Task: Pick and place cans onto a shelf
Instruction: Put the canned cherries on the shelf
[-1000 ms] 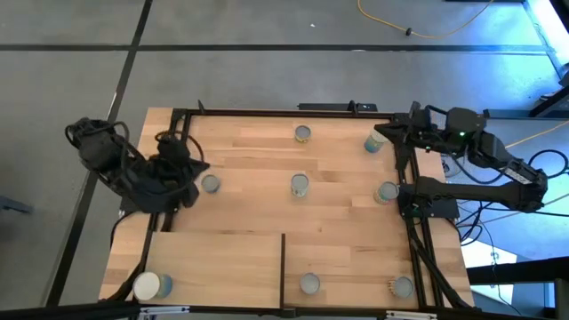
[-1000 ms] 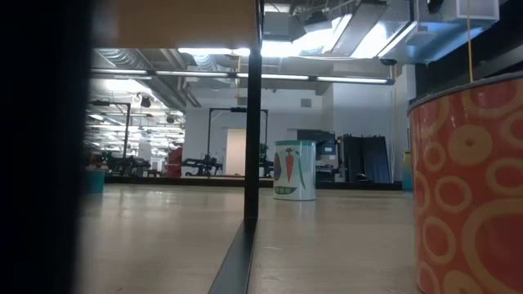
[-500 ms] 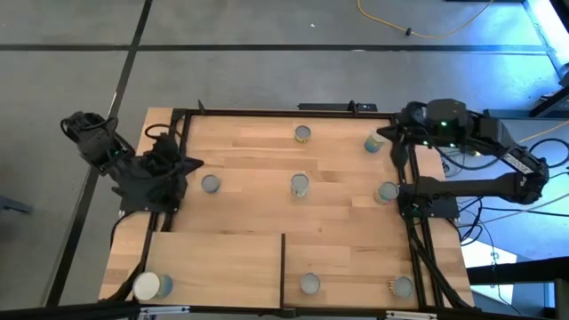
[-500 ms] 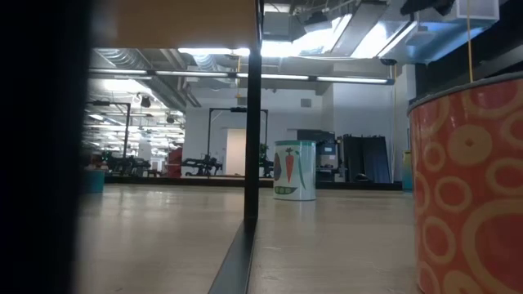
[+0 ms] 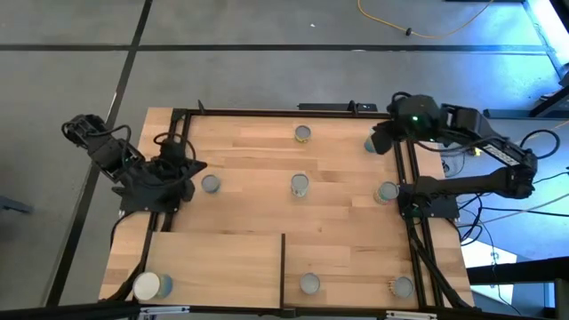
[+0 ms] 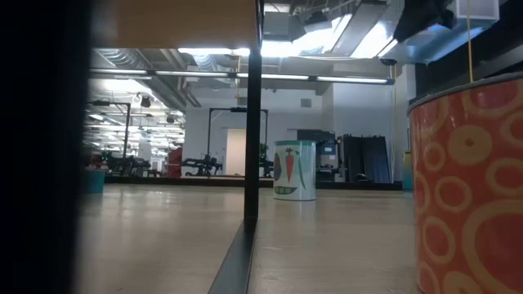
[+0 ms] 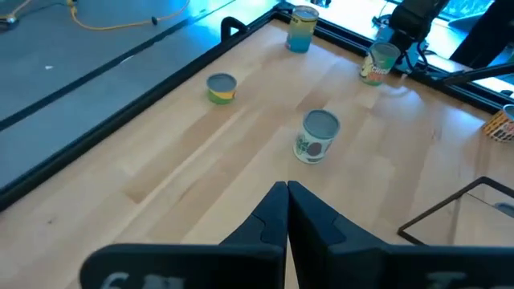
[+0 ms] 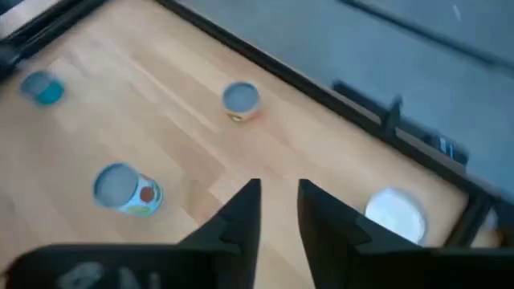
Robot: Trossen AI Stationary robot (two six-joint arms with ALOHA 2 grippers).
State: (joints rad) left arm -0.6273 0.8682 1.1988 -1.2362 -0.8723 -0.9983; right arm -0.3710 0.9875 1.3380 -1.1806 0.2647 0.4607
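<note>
Several small round cans stand upright on the planked table: one at the middle [image 5: 300,184], one by the far edge [image 5: 302,133], one at the left [image 5: 210,183], and others at the right [image 5: 387,191] and near edge [image 5: 308,284]. A whitish-topped can [image 5: 151,285] stands on the pale shelf [image 5: 213,262] at the near left. My left gripper [image 7: 287,197] is shut and bare near the left edge [image 5: 189,169], short of the left can. My right gripper [image 8: 278,197] stands open and bare at the far right [image 5: 382,140], beside a whitish-topped can [image 8: 395,215].
The shelf's thin black upright edge [image 5: 283,262] stands at its right end. Black frame rails [image 5: 411,222] run along the table's right and left sides. In the low view an orange can [image 6: 467,188] stands close at the right and a carrot-printed can [image 6: 294,170] farther off.
My right arm has swung its wrist toward the table's left and tipped its gripper downward over the far right corner. My left arm has folded lower at the left edge, its gripper staying beside the left can. No can has moved.
</note>
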